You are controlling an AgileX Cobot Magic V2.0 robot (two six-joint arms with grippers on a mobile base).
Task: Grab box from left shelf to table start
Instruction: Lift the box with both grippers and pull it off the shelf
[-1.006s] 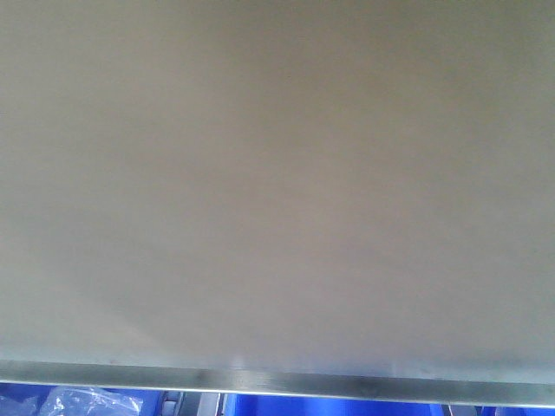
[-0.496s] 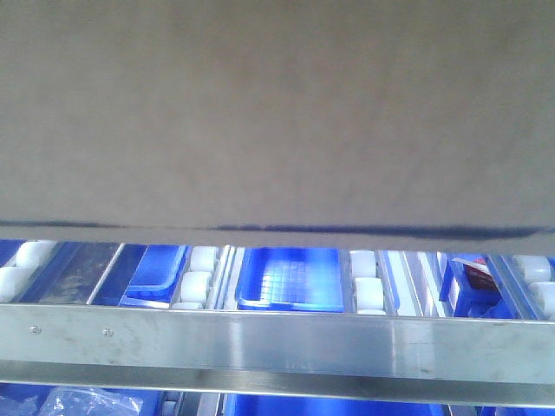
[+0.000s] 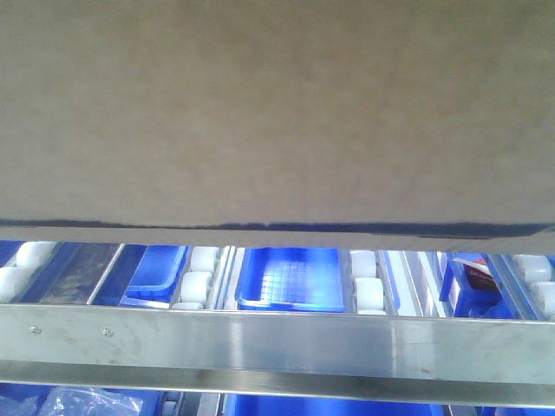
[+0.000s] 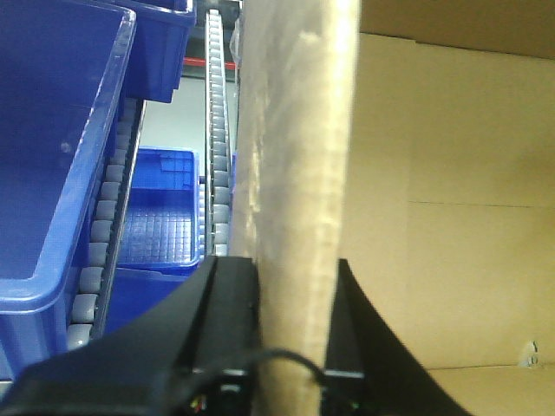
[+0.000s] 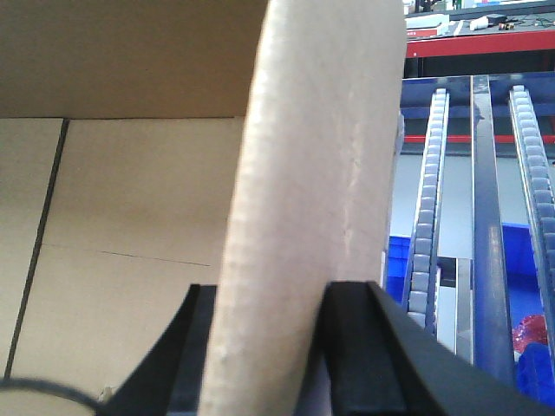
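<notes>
The shelf (image 3: 260, 347) mostly behind the box (image 3: 277, 113)

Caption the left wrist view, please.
Left gripper clamping a wall of the box, blue bins and roller track alongside.

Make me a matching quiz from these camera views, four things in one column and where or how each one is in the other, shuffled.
1. large brown corrugated cardboard box
2. brushed silver metal shelf rail
3. blue plastic grid-bottomed bin
4. black left hand

A. behind the rail, between white rollers
B. shut on the box's wall
C. fills the top of the front view
D. spans the front view near the bottom

Pairs: 1-C, 2-D, 3-A, 4-B
</notes>
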